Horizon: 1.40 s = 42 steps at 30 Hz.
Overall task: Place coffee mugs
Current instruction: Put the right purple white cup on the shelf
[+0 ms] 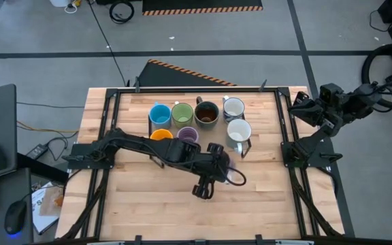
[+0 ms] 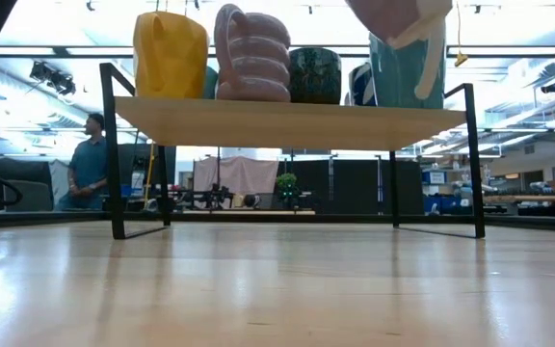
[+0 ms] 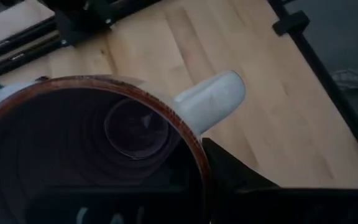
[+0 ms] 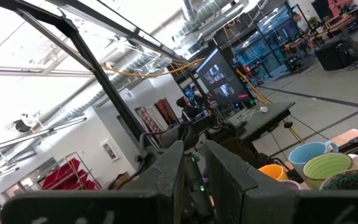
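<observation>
The left gripper is clamped on a purple ceramic mug (pale handle), near the white mug; the right gripper's jaws look nearly closed, empty.

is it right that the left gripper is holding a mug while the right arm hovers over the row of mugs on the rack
Not quite. The left gripper does hold a round purple mug, but the right gripper is parked at the wooden table's right edge, off the mugs, as the high view shows.
</observation>
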Motion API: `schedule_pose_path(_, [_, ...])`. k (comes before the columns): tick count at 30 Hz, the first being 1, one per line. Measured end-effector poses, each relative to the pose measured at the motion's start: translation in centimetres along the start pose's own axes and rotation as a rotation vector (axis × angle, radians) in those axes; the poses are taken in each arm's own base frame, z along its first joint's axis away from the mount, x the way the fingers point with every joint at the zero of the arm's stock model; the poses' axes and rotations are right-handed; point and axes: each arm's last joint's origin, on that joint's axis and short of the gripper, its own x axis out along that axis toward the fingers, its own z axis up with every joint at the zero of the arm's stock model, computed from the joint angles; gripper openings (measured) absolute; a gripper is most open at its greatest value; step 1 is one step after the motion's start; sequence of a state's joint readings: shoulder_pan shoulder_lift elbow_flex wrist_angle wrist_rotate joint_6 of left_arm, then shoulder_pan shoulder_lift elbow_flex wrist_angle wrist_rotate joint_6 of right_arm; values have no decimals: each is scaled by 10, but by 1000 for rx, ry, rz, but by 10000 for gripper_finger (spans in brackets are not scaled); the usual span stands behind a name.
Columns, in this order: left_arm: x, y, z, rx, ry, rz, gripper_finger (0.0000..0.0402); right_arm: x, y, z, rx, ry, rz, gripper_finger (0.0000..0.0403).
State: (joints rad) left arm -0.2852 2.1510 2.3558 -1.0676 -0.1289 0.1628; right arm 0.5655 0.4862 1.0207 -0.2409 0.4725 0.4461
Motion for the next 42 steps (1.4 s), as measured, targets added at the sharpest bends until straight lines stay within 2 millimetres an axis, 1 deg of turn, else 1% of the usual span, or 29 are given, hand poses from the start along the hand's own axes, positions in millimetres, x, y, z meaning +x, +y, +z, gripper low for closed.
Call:
schedule_pose_path(4, [-5, 8, 0, -6, -6, 28, 23, 0, 0, 0, 3, 0, 0, 73])
schedule_pose_path(9, [-11, 13, -1, -51, -14, -10, 23, 0, 0, 0, 4, -1, 0, 73])
schedule_pose_path(14, [-34, 19, 0, -107, -55, -37, 23, 0, 0, 0, 2, 0, 0, 73])
schedule_pose_path(18, [-44, 23, -3, -133, -47, -38, 23, 0, 0, 0, -3, 0, -2, 73])
schedule_pose_path(23, [-62, 30, -7, -146, -36, -31, 23, 0, 0, 0, -10, -3, -6, 73])
schedule_pose_path(25, [-65, 33, -10, -144, -19, -30, 23, 0, 0, 0, -11, -5, -9, 73])
schedule_pose_path(29, [-65, 38, -16, -97, 28, -25, 23, 0, 0, 0, -13, -2, -12, 73])
schedule_pose_path(32, [-65, 41, -17, -41, 32, -12, 23, 6, 1, -4, -21, 13, -20, 73])
schedule_pose_path(34, [-64, 42, -17, -16, 34, 0, 23, 13, 3, -8, -32, 33, -28, 71])
schedule_pose_path(38, [-64, 46, -18, 9, 44, 42, 23, 33, 8, -25, -69, 107, -46, 61])
schedule_pose_path(42, [-64, 47, -18, 12, 46, 49, 23, 51, 14, -43, -91, 182, -53, 46])
